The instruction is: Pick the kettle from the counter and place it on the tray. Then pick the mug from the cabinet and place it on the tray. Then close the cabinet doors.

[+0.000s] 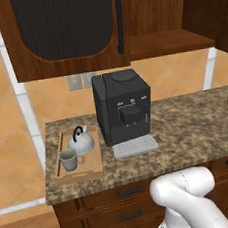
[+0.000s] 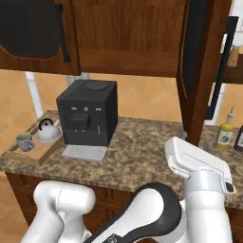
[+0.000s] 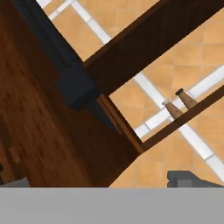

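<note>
Left base view: kettle (image 1: 82, 142) and mug (image 1: 68, 159) on tray (image 1: 93, 164), bench's (image 1: 187, 127) left end.
Right base view: right cabinet door (image 2: 201, 66) open; a glancing push may slip off.
Hand view: hand (image 3: 96, 181) wide, empty.

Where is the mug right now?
The mug stands in the tray at the counter's left end, just in front of the kettle, left of the coffee machine.

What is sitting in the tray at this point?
The tray at the counter's left end holds the kettle towards the back and the mug in front of it. The patches of tray floor beneath both are covered, and the tray's front rim doesn't hide the mug's base.
</note>
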{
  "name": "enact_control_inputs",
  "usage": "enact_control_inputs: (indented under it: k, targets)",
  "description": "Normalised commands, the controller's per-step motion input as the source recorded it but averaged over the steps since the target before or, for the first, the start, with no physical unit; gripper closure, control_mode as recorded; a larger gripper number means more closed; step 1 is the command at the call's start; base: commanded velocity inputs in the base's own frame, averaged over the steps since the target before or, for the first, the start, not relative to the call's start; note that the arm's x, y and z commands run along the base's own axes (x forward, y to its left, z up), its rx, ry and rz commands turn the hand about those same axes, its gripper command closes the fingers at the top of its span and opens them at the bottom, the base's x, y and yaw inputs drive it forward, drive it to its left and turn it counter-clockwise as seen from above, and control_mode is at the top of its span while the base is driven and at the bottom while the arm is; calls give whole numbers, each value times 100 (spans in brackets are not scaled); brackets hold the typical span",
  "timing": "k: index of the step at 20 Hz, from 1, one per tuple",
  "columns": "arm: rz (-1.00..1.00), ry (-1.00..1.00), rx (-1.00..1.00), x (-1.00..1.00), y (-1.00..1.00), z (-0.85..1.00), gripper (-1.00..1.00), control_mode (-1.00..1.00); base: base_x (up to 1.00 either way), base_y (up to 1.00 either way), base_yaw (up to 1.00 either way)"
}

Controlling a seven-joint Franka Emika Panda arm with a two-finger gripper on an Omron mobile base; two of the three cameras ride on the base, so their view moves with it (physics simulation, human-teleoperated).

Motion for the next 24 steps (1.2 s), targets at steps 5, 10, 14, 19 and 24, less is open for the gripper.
enact_control_inputs:
  k: [5, 10, 14, 19, 24]
  targets:
    - [5, 0, 0, -56, -79, -1, -100, -100, 0, 0, 0]
    - [7, -3, 0, -83, -86, 0, -100, -100, 0, 0, 0]
    - [0, -9, 0, -100, -97, 0, -100, -100, 0, 0, 0]
    - [0, -15, 0, -80, -52, 0, -100, -100, 0, 0, 0]
    - [0, -4, 0, 9, 10, -10, -100, -100, 0, 0, 0]
